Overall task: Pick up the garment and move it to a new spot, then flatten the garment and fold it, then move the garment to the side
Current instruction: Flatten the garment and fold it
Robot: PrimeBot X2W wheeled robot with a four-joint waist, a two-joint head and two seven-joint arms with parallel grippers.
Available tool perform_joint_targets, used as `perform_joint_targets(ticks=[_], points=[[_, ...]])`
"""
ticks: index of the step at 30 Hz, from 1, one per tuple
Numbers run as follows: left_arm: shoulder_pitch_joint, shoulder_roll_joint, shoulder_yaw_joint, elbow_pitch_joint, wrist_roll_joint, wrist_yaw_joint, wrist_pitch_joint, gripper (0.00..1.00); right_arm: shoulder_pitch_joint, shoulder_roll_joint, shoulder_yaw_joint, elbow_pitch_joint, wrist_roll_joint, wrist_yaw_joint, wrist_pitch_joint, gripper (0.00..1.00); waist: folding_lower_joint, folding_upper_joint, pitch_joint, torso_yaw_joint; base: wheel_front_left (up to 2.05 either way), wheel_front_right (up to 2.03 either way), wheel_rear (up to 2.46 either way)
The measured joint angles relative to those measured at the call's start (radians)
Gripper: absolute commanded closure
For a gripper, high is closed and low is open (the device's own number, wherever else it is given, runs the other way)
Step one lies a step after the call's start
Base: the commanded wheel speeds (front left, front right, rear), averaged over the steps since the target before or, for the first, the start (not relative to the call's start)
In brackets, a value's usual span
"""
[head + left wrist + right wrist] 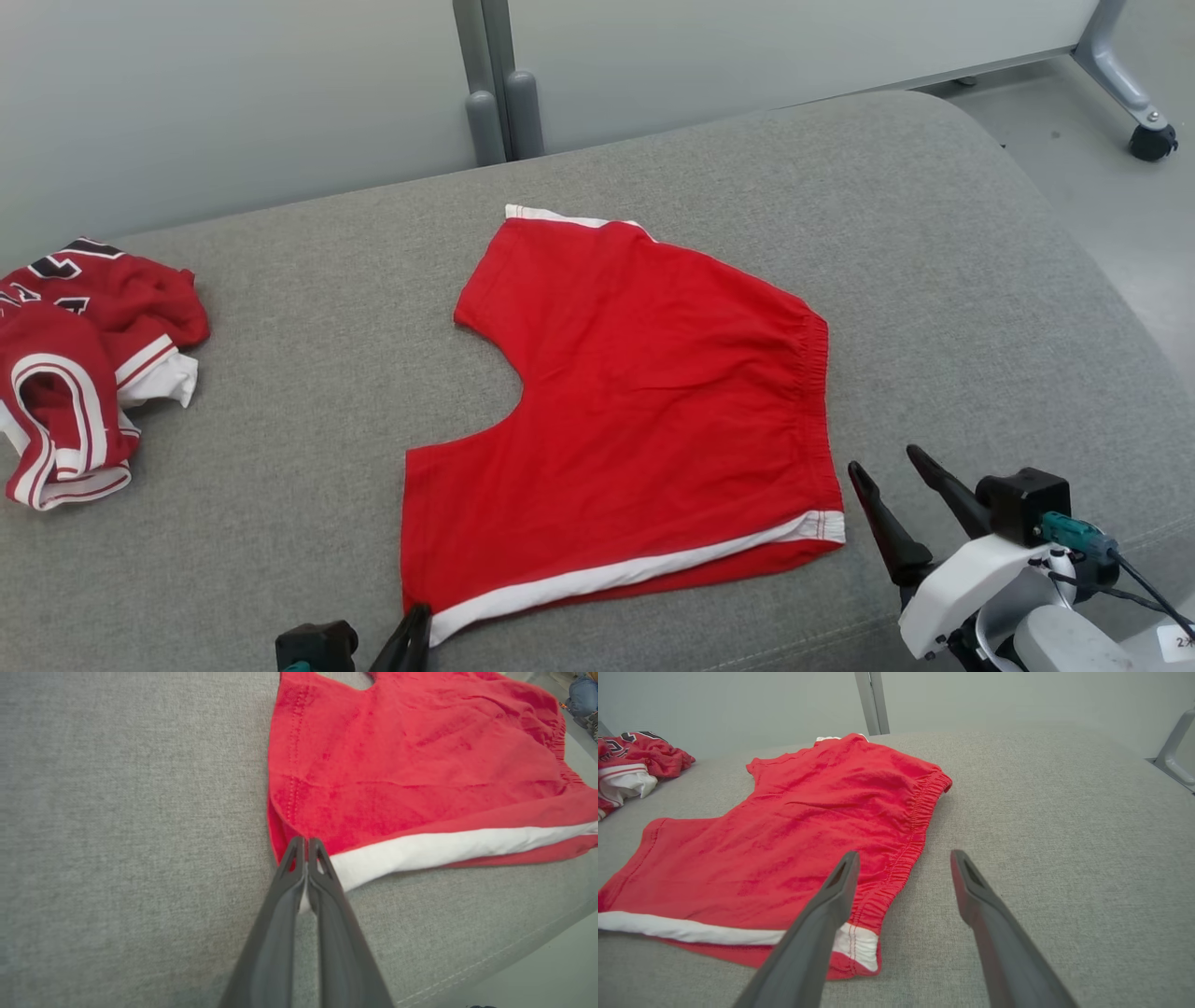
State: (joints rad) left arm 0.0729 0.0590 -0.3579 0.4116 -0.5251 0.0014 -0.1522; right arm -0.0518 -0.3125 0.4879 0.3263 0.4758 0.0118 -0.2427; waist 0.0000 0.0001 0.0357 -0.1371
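The grey cushion [280, 420] carries the red shorts [644, 401] spread nearly flat at its centre, elastic waistband toward 3 o'clock and leg openings toward 9, with a crumpled red jersey [84, 364] well apart at 9 o'clock. The left gripper [306, 842] is clenched on the shorts' hem corner at 7 o'clock, where the white stripe ends, and a sliver of white cloth shows between its fingers. The right gripper [885, 460] hangs with jaws spread wide and empty just beside the waistband corner at 4 o'clock. The step looks like the start of the fold. To do it well, the right gripper should likely drop onto that waistband corner and pinch both layers, since the lower red layer peeks out below the stripe. Then both corners should rise together and travel toward 12 o'clock at an even pace, keeping the near edge taut so it lands square on the far edge.
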Motion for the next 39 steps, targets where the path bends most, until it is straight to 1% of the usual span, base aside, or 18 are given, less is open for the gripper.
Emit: perform_joint_targets(ticks=[2, 6, 10, 13, 22, 26, 28, 33, 34, 35, 36, 39], points=[[-0.001, -0.001, 0.001, 0.0, 0.0, 0.0, -0.008, 1.0, 0.002, -0.005, 0.011, 0.008, 0.0, 0.014, 0.0, 0.0, 0.0, 0.0, -0.001, 0.003, 0.0, 0.0, 0.0], [-0.001, -0.001, 0.001, 0.0, -0.001, 0.0, -0.009, 1.0, 0.007, -0.017, 0.012, 0.015, 0.0, 0.018, 0.001, 0.0, 0.0, 0.0, -0.003, 0.007, 0.0, 0.0, 0.0], [-0.001, -0.001, 0.012, -0.008, -0.005, 0.0, -0.036, 1.0, 0.025, -0.029, 0.045, 0.021, 0.0, 0.052, 0.018, 0.0, 0.0, 0.0, -0.007, 0.01, 0.0, 0.0, 0.0], [-0.001, -0.002, 0.023, -0.025, -0.007, 0.0, -0.044, 1.0, 0.04, -0.038, 0.073, 0.027, 0.0, 0.068, 0.03, 0.0, 0.0, 0.0, -0.009, 0.012, 0.0, 0.0, 0.0], [-0.003, -0.002, 0.021, -0.037, -0.007, 0.0, -0.052, 1.0, 0.041, -0.031, 0.098, 0.047, 0.0, 0.085, 0.042, 0.0, 0.0, 0.0, -0.011, 0.022, 0.0, 0.0, 0.0], [-0.006, -0.002, 0.011, -0.038, -0.006, 0.0, -0.052, 1.0, 0.035, -0.015, 0.099, 0.08, 0.015, 0.085, 0.043, 0.0, 0.0, 0.0, -0.004, 0.032, 0.0, 0.0, 0.0], [-0.012, -0.002, 0.003, -0.039, -0.005, -0.001, -0.051, 1.0, 0.027, -0.007, 0.098, 0.101, 0.021, 0.091, 0.046, 0.0, 0.0, 0.0, 0.0, 0.039, 0.0, 0.0, 0.0], [-0.031, -0.002, -0.001, -0.042, 0.001, -0.001, -0.051, 1.0, -0.015, 0.012, 0.102, 0.137, 0.029, 0.094, 0.051, 0.0, 0.0, -0.0001, 0.01, 0.057, 0.0, 0.0, 0.0], [-0.033, -0.002, -0.001, -0.043, 0.001, -0.002, -0.051, 1.0, -0.022, 0.015, 0.105, 0.144, 0.029, 0.094, 0.051, 0.22, 0.0, 0.0, 0.012, 0.061, 0.0, 0.0, 0.0], [-0.033, -0.002, -0.002, -0.044, 0.001, -0.002, -0.051, 1.0, -0.026, 0.018, 0.106, 0.15, 0.029, 0.097, 0.051, 0.35, 0.0, 0.0, 0.013, 0.064, 0.0, 0.0, 0.0], [-0.033, -0.002, -0.001, -0.045, 0.001, -0.002, -0.051, 1.0, -0.028, 0.02, 0.108, 0.156, 0.03, 0.102, 0.052, 0.53, 0.0, 0.0, 0.015, 0.067, 0.0, 0.0, 0.0], [-0.033, -0.002, 0.002, -0.047, 0.001, -0.001, -0.051, 1.0, -0.033, 0.027, 0.118, 0.17, 0.038, 0.102, 0.055, 0.68, 0.0, 0.0, 0.017, 0.071, 0.0, 0.0, 0.0]])
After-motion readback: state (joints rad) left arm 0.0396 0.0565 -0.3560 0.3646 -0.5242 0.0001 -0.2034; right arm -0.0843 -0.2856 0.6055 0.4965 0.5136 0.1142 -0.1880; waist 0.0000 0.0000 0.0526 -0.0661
